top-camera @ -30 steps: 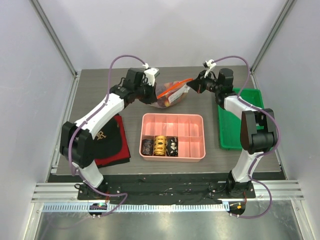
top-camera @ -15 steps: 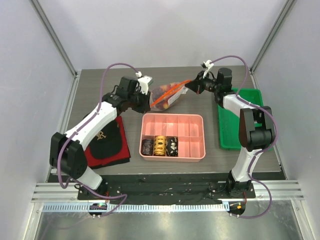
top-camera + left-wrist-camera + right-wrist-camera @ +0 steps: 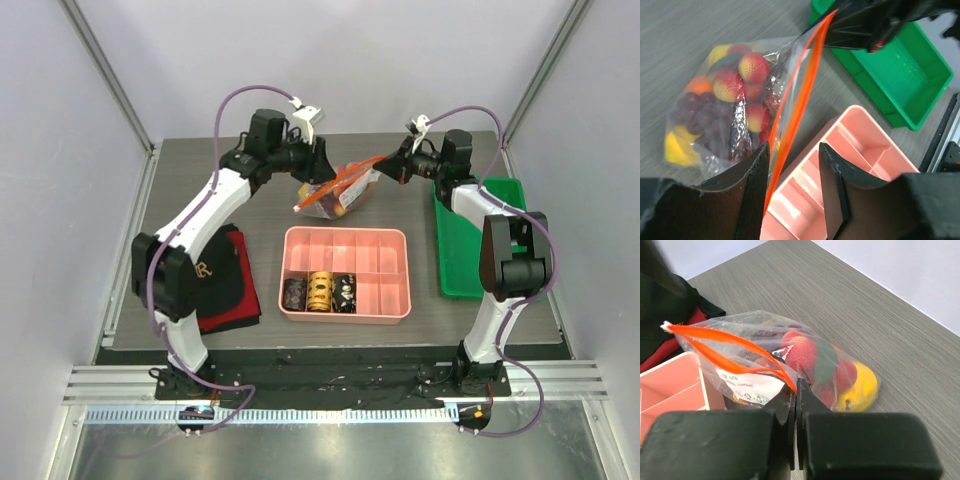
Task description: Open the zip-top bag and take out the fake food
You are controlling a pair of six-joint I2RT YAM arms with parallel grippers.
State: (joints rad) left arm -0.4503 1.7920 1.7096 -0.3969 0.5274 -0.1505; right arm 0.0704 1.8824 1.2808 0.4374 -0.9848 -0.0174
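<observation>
The zip-top bag (image 3: 347, 196) lies at the back middle of the table, its red-orange zip strip (image 3: 335, 184) stretched out in a slanted line. The fake food (image 3: 732, 100) is inside: red, yellow and orange fruits and a purple grape bunch. My right gripper (image 3: 392, 166) is shut on the bag's right corner at the strip (image 3: 796, 382). My left gripper (image 3: 320, 172) hovers over the bag's left part, open; in the left wrist view (image 3: 794, 150) the strip (image 3: 790, 125) runs between the fingers, close beside the left one.
A pink divided tray (image 3: 345, 233) sits in front of the bag, with three dark and gold patterned cylinders (image 3: 319, 292) in its front left cells. A green bin (image 3: 458, 255) stands at the right. A dark cap on red cloth (image 3: 215, 282) lies at the left.
My left gripper has moved up and to the right, from the bag's left side to over the bag. The strip now slants down to the left from my right gripper, which has hardly moved.
</observation>
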